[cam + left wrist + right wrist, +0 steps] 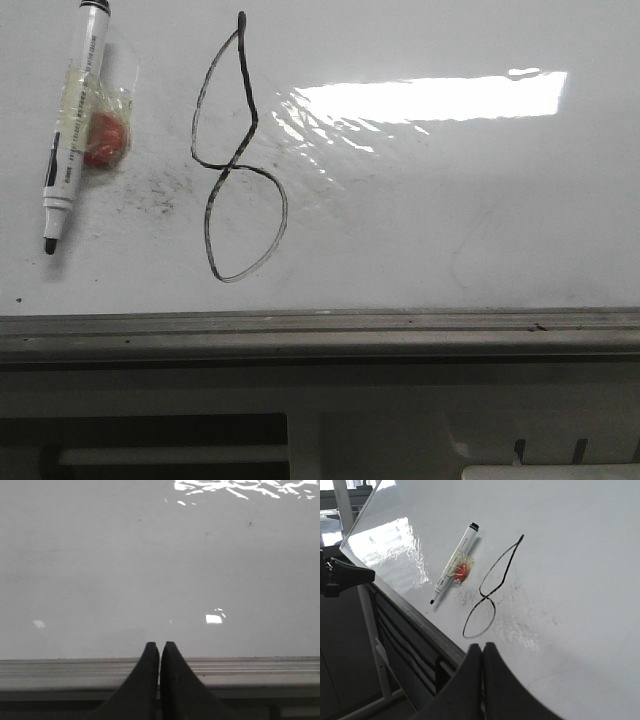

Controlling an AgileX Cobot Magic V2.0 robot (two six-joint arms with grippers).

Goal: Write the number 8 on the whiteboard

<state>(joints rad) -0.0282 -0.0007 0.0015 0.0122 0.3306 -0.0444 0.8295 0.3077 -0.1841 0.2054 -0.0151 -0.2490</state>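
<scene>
Glossy white fills about the upper two-thirds of the front view: the whiteboard [480, 220], faintly smudged, with a bright band of reflected light across its upper right and a grey metal edge rail [320, 335] running along its lower side. On it, left of centre, stands the number 8 [236, 160] — a thin black line, tall and narrow, its upper loop drawn to a point at 12 o'clock and its lower loop rounder, the two meeting at a pinched crossing. At about 9 o'clock from the figure, near but not touching it, a marker [72, 125] lies on the board, white-barrelled with a black cap end at the top and its black tip pointing down toward 6 o'clock; clear tape [95, 105] wraps its middle, and a small red object [105, 138] sits under the tape just beside the barrel. Grey specks scatter between marker and figure. Both grippers show only in their wrist views: the left gripper [160, 652] has its dark fingers pressed together over the rail, holding nothing, and the right gripper [483, 655] is likewise closed on nothing — its tips near the board's lower edge, below the figure's lower loop.
</scene>
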